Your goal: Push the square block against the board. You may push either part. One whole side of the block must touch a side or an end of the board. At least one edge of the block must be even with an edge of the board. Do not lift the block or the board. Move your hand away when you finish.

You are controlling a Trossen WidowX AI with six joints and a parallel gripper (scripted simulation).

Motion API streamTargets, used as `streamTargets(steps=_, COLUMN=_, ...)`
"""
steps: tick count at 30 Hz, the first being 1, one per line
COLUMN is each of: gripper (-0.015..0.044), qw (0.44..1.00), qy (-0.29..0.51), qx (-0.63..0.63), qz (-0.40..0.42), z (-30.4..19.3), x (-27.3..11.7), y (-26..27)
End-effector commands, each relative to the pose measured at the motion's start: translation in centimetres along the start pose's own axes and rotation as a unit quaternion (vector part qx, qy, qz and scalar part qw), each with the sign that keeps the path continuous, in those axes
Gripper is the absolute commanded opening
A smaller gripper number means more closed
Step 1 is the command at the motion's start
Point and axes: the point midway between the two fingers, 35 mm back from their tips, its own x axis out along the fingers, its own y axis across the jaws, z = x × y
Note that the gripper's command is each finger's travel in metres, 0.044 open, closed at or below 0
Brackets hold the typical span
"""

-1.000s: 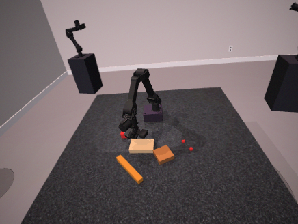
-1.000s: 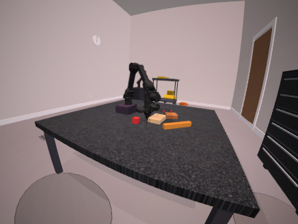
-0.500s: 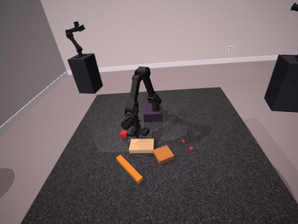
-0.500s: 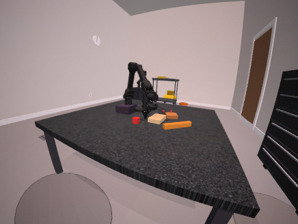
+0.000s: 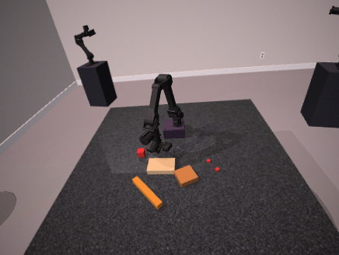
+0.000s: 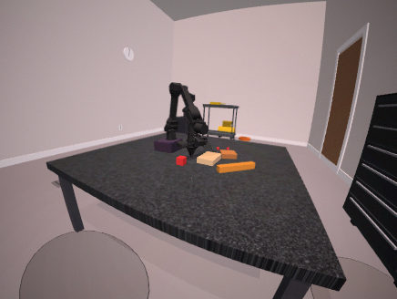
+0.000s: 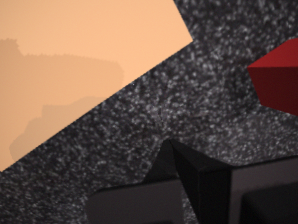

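Note:
The tan rectangular board (image 5: 161, 165) (image 6: 209, 158) (image 7: 60, 30) lies flat on the table. The orange-brown square block (image 5: 186, 175) (image 6: 229, 154) lies flat at the board's right end in the top view, turned at an angle to it. One corner of the block is at or very near the board's end; I cannot tell whether they touch, and no whole side lies against the board. My gripper (image 5: 159, 151) (image 6: 191, 155) (image 7: 169, 144) is shut and empty. Its tips are low on the arm-base side of the board, with a strip of table between them in the wrist view.
A red cube (image 5: 141, 152) (image 6: 181, 160) (image 7: 277, 77) is beside the gripper, left of it in the top view. An orange bar (image 5: 147, 192) (image 6: 236, 167) lies beyond the board. Two small red pieces, one nearer (image 5: 217, 169) and one farther (image 5: 208, 160), lie right of the block.

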Motion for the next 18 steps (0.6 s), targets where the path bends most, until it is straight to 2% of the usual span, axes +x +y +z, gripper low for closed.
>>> streamTargets(steps=1, gripper=0.0000, qw=1.000, qy=-0.015, qx=0.001, qz=0.001, z=0.6, x=-4.4, y=0.0)
streamTargets(steps=10, gripper=0.0000, qw=1.000, qy=-0.015, qx=0.012, qz=0.001, z=0.9, x=-4.8, y=0.0)
streamTargets(steps=18, gripper=0.0000, qw=0.989, qy=-0.016, qx=0.148, qz=0.004, z=4.8, x=-5.5, y=-0.2)
